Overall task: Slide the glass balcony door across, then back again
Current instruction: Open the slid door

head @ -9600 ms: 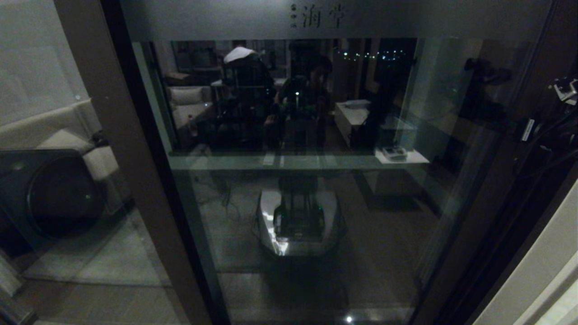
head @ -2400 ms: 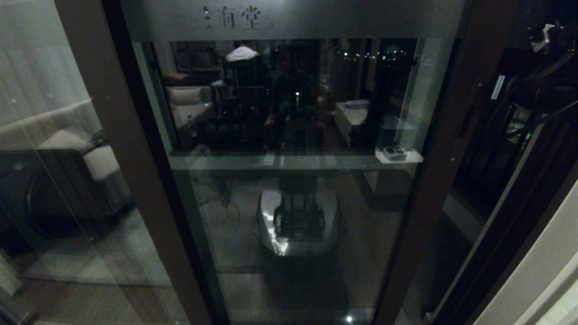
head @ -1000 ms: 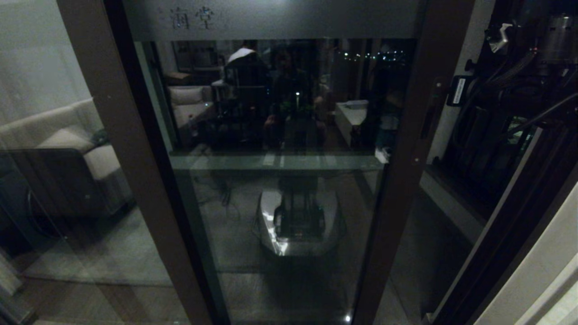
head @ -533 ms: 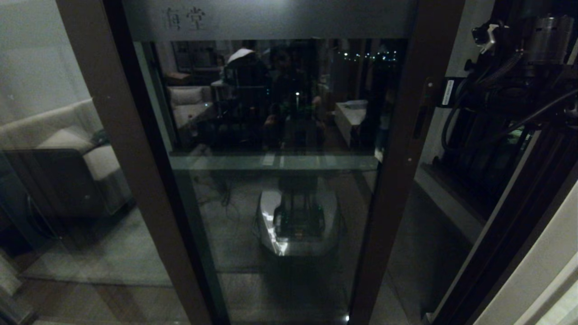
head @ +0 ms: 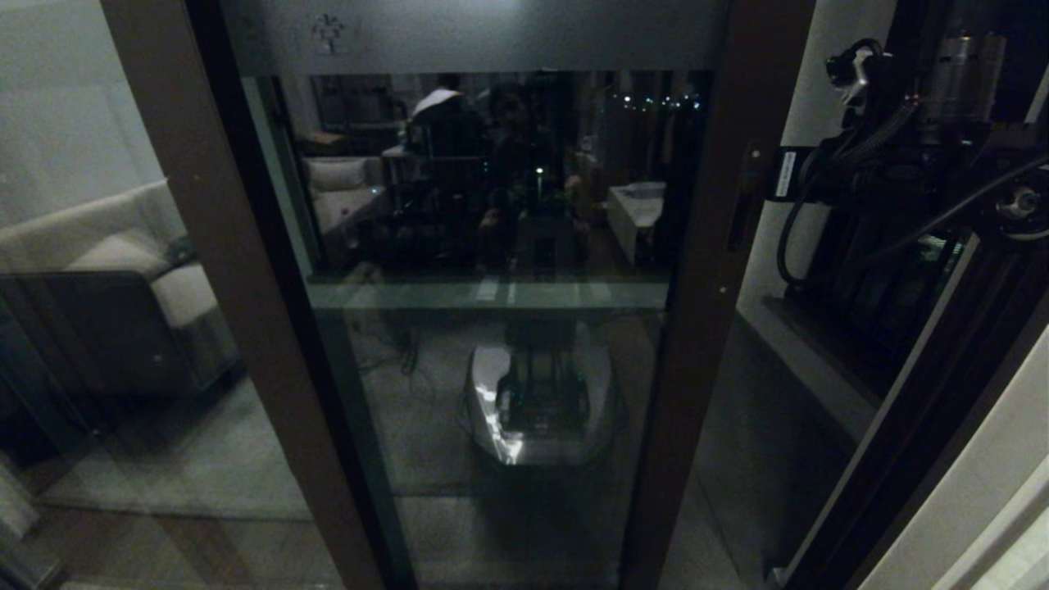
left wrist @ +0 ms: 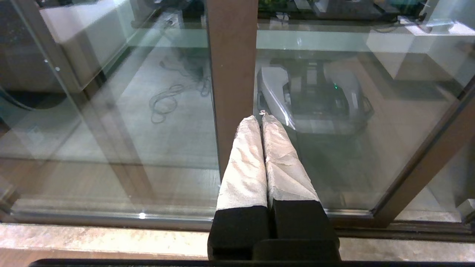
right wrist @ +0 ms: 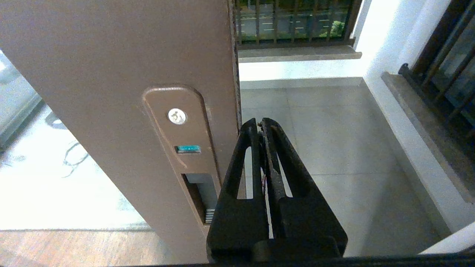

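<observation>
Door (head: 492, 328) stood part-open, its right stile (head: 705, 270) left of bare balcony gap. Right gripper (right wrist: 259, 124) sat against stile's free edge, beside handle slot (right wrist: 200, 200), fingers pressed together, holding nothing. Left gripper (left wrist: 259, 118) parked low before door, fingers together.

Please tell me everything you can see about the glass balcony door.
The glass balcony door is a tall clear pane in a dark brown frame, with a frosted band on top. It stands upright, partly slid open. Its stile carries a recessed handle plate. The shut right gripper sits at the stile's edge.
</observation>
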Controlling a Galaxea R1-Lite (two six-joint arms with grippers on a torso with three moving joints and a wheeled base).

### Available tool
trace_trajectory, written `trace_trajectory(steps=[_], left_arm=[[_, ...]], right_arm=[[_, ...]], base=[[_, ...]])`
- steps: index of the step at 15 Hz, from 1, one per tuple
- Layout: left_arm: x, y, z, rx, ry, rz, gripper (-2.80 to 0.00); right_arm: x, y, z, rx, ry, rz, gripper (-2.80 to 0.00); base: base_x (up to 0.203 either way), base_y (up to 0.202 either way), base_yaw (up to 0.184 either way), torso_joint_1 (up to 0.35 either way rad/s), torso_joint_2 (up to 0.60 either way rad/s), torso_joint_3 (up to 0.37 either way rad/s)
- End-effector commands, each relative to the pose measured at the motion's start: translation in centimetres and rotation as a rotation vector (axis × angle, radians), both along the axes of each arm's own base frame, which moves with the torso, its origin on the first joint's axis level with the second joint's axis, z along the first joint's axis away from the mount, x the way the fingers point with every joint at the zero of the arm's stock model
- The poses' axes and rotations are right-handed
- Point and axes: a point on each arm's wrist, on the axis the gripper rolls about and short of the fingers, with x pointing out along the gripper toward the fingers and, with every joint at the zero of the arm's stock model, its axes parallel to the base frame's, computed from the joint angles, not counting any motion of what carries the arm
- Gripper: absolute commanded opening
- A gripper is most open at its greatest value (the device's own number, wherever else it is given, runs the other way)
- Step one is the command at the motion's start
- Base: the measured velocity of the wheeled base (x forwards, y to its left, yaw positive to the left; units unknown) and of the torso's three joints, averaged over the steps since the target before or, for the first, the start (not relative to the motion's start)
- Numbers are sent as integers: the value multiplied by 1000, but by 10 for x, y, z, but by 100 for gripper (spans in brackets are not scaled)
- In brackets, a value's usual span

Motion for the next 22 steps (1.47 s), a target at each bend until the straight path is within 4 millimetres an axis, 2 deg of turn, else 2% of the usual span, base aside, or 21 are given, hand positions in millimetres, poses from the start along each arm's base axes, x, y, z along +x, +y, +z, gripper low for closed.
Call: trace_trajectory(steps=[1, 9, 15, 22], left_arm=[[0, 0, 0, 0, 1, 0, -280], [0, 0, 0, 0, 1, 0, -280], [0, 0, 0, 0, 0, 0, -280], [0, 0, 0, 0, 1, 0, -280]], right_arm=[[1, 9, -4, -2, 7, 15, -280], [7, 35, -10, -10, 13, 37, -280], [13, 63, -12, -13, 1, 51, -280], [11, 80, -18, -19, 15, 83, -280]], base=[[0, 0, 0, 0, 0, 0], [0, 0, 0, 0, 0, 0], [0, 0, 0, 0, 0, 0], [0, 0, 0, 0, 0, 0]])
